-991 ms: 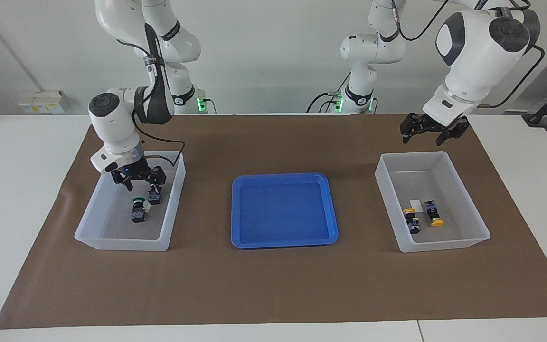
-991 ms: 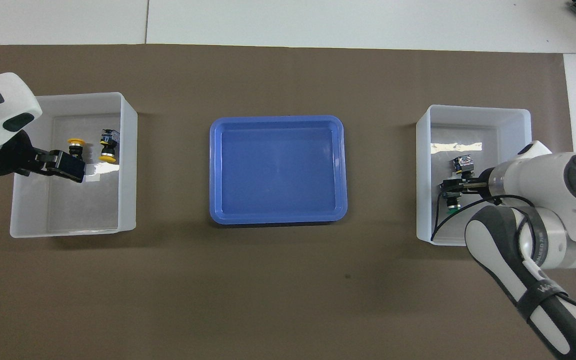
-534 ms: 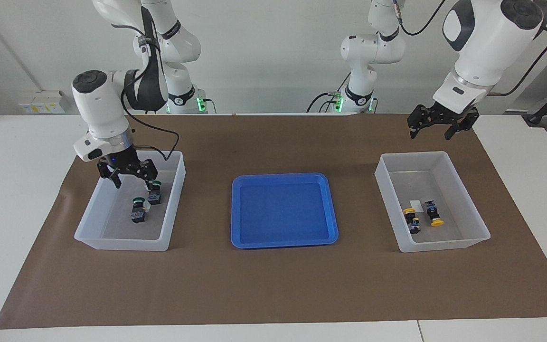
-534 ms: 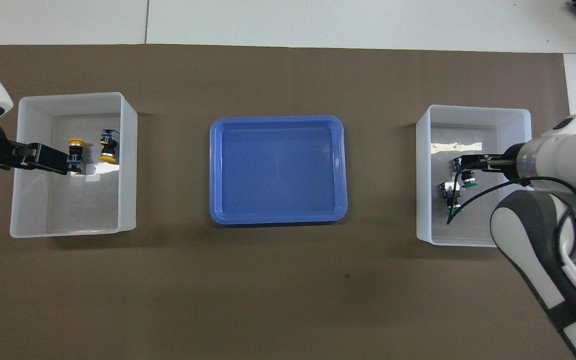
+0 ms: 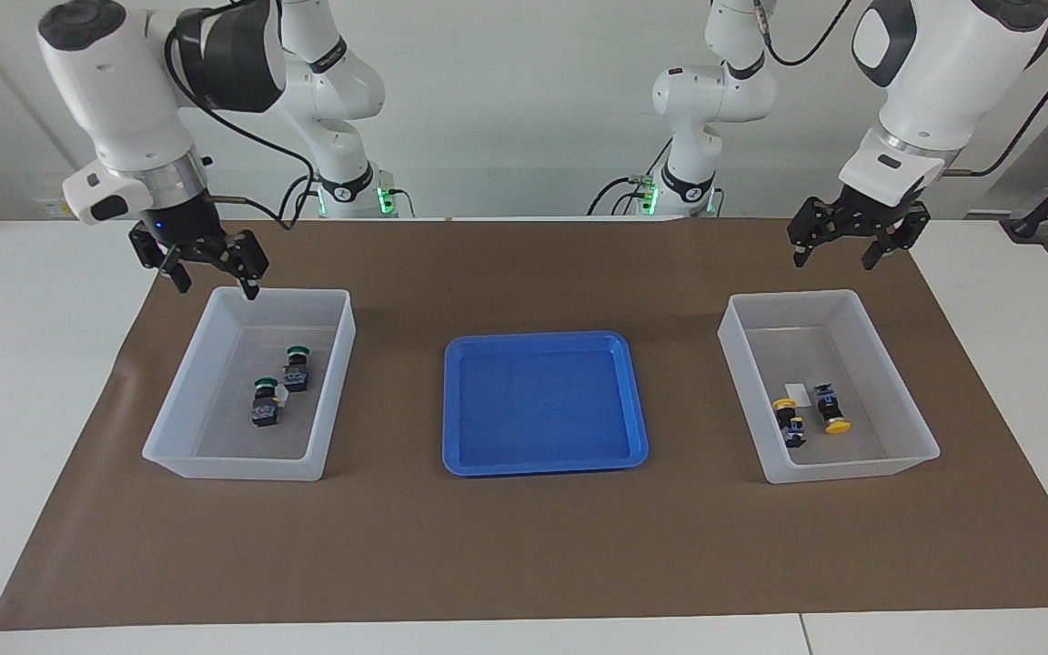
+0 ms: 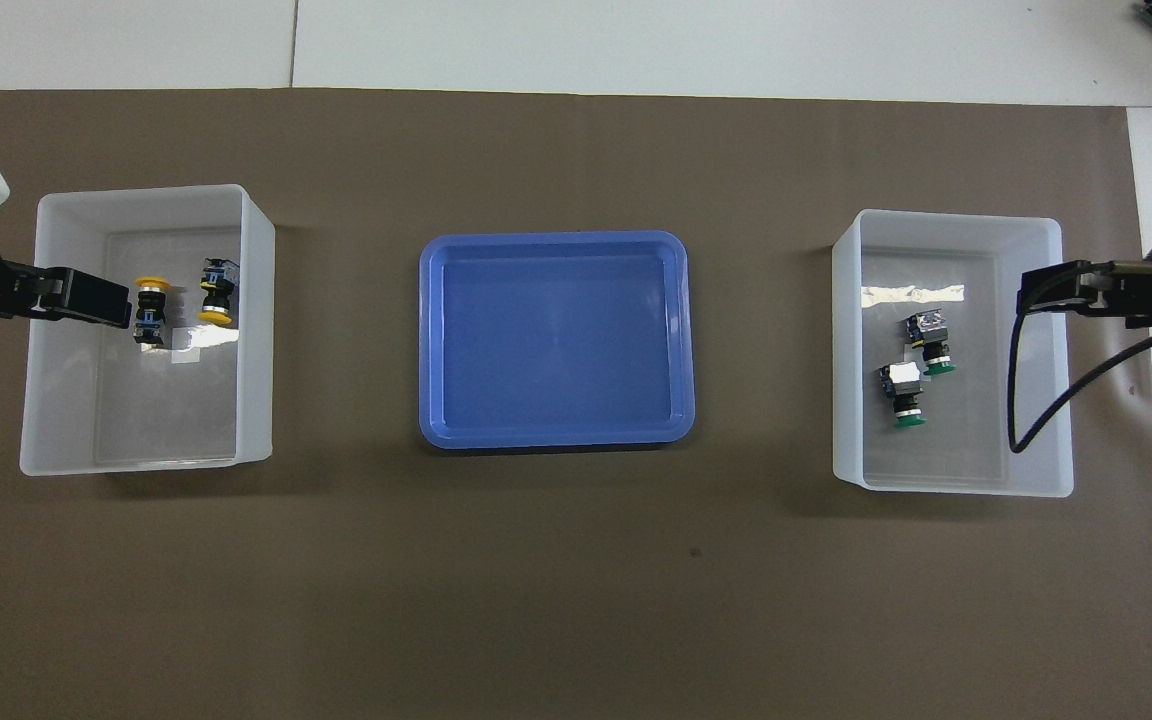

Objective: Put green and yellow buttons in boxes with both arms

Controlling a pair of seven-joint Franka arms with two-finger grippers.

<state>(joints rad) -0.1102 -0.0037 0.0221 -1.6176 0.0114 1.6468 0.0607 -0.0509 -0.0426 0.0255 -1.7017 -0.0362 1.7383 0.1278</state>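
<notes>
Two green buttons (image 5: 296,368) (image 5: 264,402) lie in the box (image 5: 242,469) at the right arm's end; they also show in the overhead view (image 6: 929,345) (image 6: 902,393). Two yellow buttons (image 5: 790,420) (image 5: 830,409) lie in the other box (image 5: 851,473), and show from above (image 6: 149,308) (image 6: 215,292). My right gripper (image 5: 213,271) is open and empty, raised over the green buttons' box rim (image 6: 946,218). My left gripper (image 5: 841,247) is open and empty, raised over the edge of the yellow buttons' box (image 6: 136,465).
A shallow blue tray (image 5: 542,338) sits between the two boxes on the brown mat (image 5: 524,546), with nothing in it. It also shows in the overhead view (image 6: 556,240). A black cable hangs from the right wrist (image 6: 1021,400) over the box's edge.
My right gripper has risen out of the green buttons' box, leaving both buttons lying inside. My left gripper has drifted up and outward a little.
</notes>
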